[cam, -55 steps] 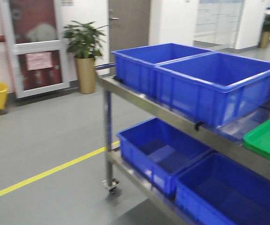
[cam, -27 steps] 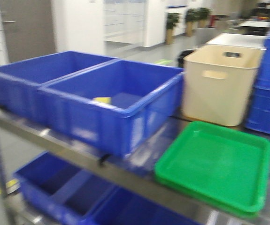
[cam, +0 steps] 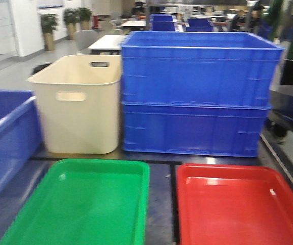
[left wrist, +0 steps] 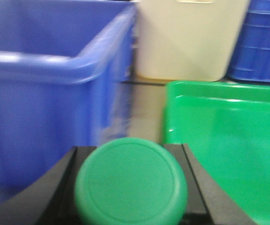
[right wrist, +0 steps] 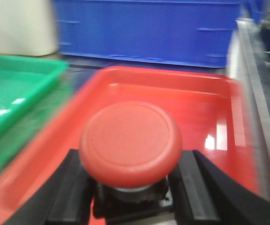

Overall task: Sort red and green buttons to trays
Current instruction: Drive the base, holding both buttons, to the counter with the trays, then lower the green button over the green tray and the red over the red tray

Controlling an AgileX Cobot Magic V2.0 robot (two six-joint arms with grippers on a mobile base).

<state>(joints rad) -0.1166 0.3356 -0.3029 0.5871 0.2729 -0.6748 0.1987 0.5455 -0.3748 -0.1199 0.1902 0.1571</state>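
Note:
The green tray (cam: 80,204) and the red tray (cam: 238,209) lie side by side on the shelf in the front view, green on the left. Neither gripper shows in that view. In the left wrist view my left gripper (left wrist: 131,187) is shut on the green button (left wrist: 131,180), held left of and short of the green tray (left wrist: 228,140). In the right wrist view my right gripper (right wrist: 131,187) is shut on the red button (right wrist: 130,143), which hangs over the near part of the red tray (right wrist: 210,108); the green tray's corner (right wrist: 17,84) lies to its left.
A cream tub (cam: 80,102) with handle holes stands behind the green tray. Two stacked deep blue crates (cam: 197,92) stand behind the red tray. Another blue crate (cam: 3,138) sits at the left, close beside my left gripper (left wrist: 55,84). The shelf edge runs along the right.
The front view has swung right: from the cart's end and floor, past the blue crates and the green tray, to both trays, the cream tub and the stacked crates.

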